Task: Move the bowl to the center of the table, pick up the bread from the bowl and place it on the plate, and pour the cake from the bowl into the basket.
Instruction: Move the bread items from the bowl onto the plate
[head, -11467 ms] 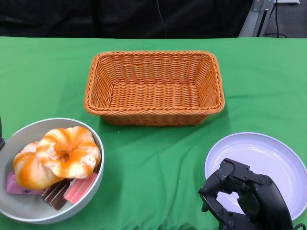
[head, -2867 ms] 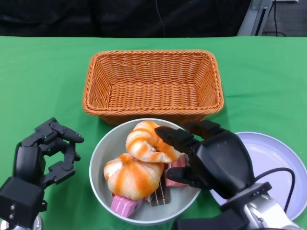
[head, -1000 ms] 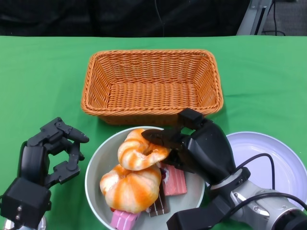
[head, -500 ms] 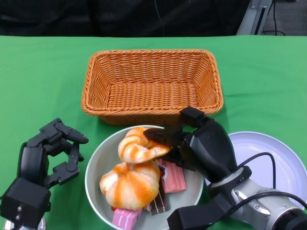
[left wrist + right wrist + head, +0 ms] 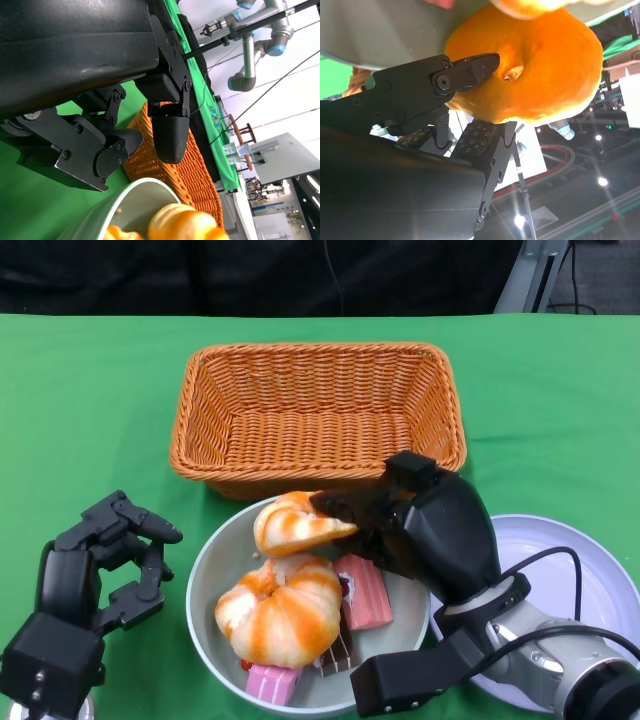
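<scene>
1. We find the right hand [image 5: 400, 525] pinching the upper bread roll [image 5: 292, 524], raised at the far rim of the grey bowl [image 5: 215, 558].
2. The left hand [image 5: 105, 565] holds nothing, fingers apart, beside the bowl.
3. A second roll [image 5: 285, 611] and cake slices [image 5: 362, 592] lie in the bowl.
4. On the green cloth [image 5: 90, 400], we note a wicker basket [image 5: 318, 415] behind and a plate [image 5: 570, 570] at right.
</scene>
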`<state>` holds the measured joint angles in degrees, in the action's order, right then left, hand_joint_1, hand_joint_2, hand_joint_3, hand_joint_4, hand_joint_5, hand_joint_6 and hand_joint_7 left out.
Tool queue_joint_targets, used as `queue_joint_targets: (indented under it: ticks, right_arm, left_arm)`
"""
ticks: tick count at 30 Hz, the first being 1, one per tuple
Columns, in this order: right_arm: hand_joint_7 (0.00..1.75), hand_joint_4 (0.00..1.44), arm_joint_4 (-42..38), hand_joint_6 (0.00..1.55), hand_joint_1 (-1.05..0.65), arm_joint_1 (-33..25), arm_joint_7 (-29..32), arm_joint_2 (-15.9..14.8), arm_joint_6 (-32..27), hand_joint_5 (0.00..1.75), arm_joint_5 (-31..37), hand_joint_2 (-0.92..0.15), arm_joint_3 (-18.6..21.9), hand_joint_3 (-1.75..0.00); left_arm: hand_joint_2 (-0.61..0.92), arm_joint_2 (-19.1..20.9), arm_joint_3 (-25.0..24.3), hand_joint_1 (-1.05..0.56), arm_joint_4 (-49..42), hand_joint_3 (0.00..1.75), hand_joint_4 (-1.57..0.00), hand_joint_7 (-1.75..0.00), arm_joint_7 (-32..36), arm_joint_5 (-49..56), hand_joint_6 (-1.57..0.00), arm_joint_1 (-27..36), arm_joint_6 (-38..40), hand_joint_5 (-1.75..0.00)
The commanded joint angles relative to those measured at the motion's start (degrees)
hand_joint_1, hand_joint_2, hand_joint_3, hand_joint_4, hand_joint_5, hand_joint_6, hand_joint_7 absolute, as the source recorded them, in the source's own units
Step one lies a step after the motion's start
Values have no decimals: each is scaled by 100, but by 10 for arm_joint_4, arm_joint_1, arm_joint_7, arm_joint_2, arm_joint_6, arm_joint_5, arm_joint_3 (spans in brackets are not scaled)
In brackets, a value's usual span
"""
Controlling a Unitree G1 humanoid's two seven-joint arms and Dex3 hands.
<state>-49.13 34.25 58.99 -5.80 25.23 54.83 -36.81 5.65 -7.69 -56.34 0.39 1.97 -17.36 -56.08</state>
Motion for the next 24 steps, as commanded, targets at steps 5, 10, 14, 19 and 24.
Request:
queue_joint_targets:
  ticks: [5, 10, 14, 19, 24]
  right_arm:
    - [4, 79, -15, 115, -26, 24, 44, -7, -2, 109, -11, -92, 24, -2]
    - [6, 78, -6, 116, -25, 25, 50, -6, 20, 115, -27, -92, 40, -7]
    - [9, 79, 17, 118, -24, 9, 13, 7, 65, 123, -88, -92, 73, -5]
    - [14, 76, 54, 119, -21, -15, -45, 17, 109, 135, -149, -91, 103, -3]
    - [19, 77, 93, 117, -20, -39, -103, 28, 112, 134, -188, -91, 127, -2]
  left_arm:
    - [63, 13, -5, 3, -7, 103, -80, -127, -8, -10, -77, -3, -7, -155]
    - [63, 16, -4, 2, -7, 103, -80, -128, 1, -1, -77, -3, -7, -154]
    - [63, 14, -6, 3, -9, 104, -81, -128, 0, -4, -77, -4, -11, -153]
    - [63, 15, -8, 3, -12, 104, -82, -128, -5, -9, -77, -5, -10, -153]
    - [63, 15, -8, 4, -11, 104, -82, -127, -9, -12, -78, -6, -9, -152]
